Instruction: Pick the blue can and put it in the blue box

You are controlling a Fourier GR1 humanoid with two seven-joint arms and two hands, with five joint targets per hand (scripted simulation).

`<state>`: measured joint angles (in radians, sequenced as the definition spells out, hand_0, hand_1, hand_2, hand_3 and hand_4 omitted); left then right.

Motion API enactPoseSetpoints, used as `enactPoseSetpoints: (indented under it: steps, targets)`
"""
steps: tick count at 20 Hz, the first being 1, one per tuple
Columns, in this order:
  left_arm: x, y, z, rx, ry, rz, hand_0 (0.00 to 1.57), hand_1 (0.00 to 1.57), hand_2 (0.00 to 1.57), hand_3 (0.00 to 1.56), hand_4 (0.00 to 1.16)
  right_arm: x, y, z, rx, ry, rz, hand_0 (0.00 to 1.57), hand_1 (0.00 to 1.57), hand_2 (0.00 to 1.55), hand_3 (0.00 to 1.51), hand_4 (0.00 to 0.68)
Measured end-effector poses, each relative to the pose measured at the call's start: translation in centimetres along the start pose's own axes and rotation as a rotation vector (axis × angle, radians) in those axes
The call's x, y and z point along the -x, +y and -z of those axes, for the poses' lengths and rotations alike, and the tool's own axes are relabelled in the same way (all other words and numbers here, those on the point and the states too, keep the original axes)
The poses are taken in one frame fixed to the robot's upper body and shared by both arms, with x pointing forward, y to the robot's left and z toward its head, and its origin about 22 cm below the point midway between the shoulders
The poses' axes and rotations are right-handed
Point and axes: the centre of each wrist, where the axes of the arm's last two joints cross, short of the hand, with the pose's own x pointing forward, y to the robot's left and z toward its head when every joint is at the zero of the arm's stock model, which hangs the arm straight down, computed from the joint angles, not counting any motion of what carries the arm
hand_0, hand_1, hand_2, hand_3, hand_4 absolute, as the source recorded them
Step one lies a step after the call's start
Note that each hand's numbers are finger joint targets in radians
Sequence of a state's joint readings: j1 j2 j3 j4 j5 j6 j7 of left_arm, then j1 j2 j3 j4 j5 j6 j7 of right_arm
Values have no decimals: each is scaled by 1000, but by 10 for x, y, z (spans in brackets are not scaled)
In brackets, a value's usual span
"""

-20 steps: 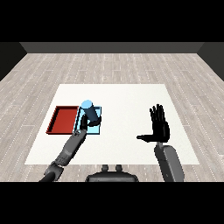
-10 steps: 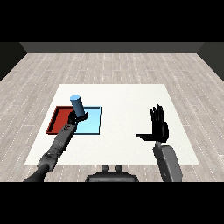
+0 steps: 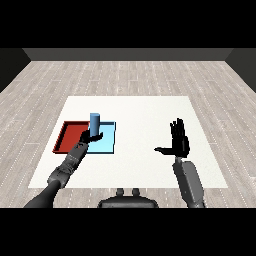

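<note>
A blue can (image 3: 94, 123) stands upright in my left hand (image 3: 92, 138), whose fingers curl round its lower part. Hand and can are over the light blue tray (image 3: 106, 144), at its left side near the border with the red tray (image 3: 71, 136). Whether the can touches the tray floor I cannot tell. My right hand (image 3: 179, 143) is raised over the right half of the white table (image 3: 145, 115), fingers straight and thumb out, holding nothing.
The two trays lie side by side on the table's left half. The left forearm (image 3: 65, 167) reaches in from the lower left over the table's front edge. Beyond the table is wooden floor (image 3: 130, 75).
The left hand has carried the can from over the trays' right part to the left, then settled lower at the blue tray's left side. The right hand has moved a little forward and to the left.
</note>
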<state>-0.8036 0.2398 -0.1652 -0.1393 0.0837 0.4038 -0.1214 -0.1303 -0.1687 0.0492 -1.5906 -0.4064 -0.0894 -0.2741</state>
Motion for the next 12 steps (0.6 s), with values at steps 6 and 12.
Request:
enactPoseSetpoints:
  steps: [6, 12]
  targets:
    - [2, -7, -2, 41, 47, 48, 1571, 1571, 1480, 0, 699, 3, -7, -5, 10, 4, 13, 0, 0, 0, 0, 0]
    - [1, -6, -1, 70, 59, 67, 0, 0, 0, 0, 0, 8, -9, -11, 8, 0, 15, 0, 0, 0, 0, 0]
